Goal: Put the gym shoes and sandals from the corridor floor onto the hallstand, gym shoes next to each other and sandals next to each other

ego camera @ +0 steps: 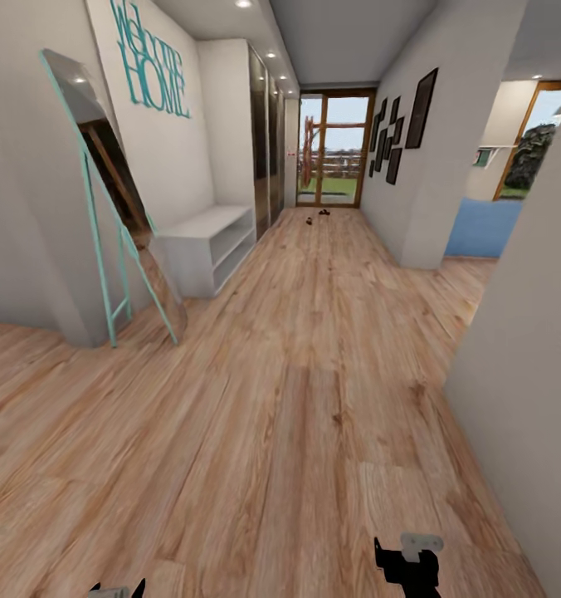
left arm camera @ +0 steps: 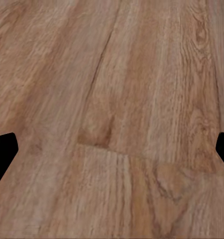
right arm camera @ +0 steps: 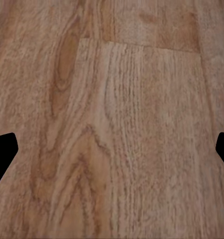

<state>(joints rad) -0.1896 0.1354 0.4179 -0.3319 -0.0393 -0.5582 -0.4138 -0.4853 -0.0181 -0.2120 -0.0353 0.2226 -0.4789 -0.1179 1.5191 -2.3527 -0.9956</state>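
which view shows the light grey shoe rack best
The head view: the wide light-grey hallstand with its bench top and open shelves stands against the left wall past the leaning mirror. Both wrist views look down at light brown wood-grain plank flooring, with nothing of the rack.

Both arms hang low in front of the robot, each gripper pointing down at the floor. The left gripper [ego camera: 116, 590] barely peeks up, the right gripper [ego camera: 409, 565] sits a little higher. Each has its black fingertips [left arm camera: 2, 154] spread wide apart, holding nothing.
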